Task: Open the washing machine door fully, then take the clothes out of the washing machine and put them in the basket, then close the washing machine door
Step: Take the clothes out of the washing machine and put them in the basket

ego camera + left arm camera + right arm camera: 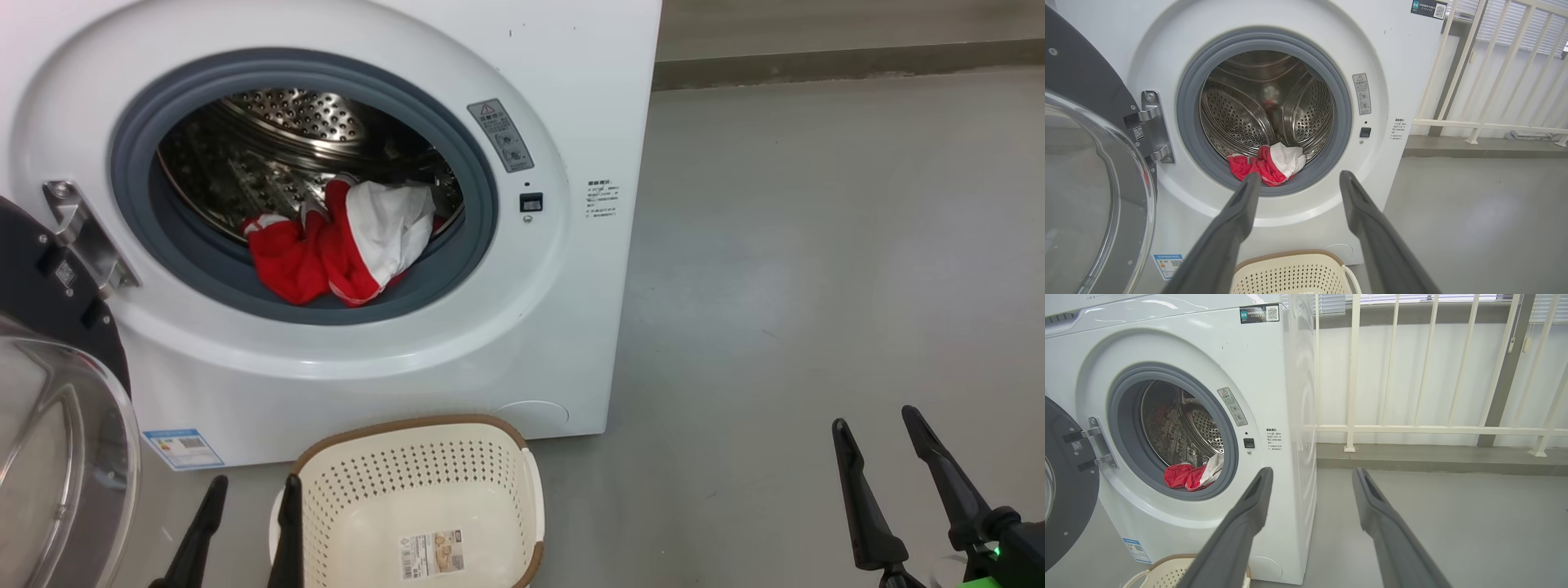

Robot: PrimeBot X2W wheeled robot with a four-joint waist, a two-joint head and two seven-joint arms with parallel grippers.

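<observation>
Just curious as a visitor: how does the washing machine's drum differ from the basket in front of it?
The drum is shiny steel; the basket is cream plastic with a brown rim. The drum holds the clothes; the basket holds just a paper label. The drum opens to the front, the basket upward. Both are full of small holes.

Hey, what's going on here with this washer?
A two-armed robot is set to unload the washing machine. The washing machine door is swung open to the left, and the clothes, a red and white bundle, lie at the front lip of the drum. The basket on the floor in front holds no clothes. The left gripper and right gripper are both open, holding nothing.
</observation>
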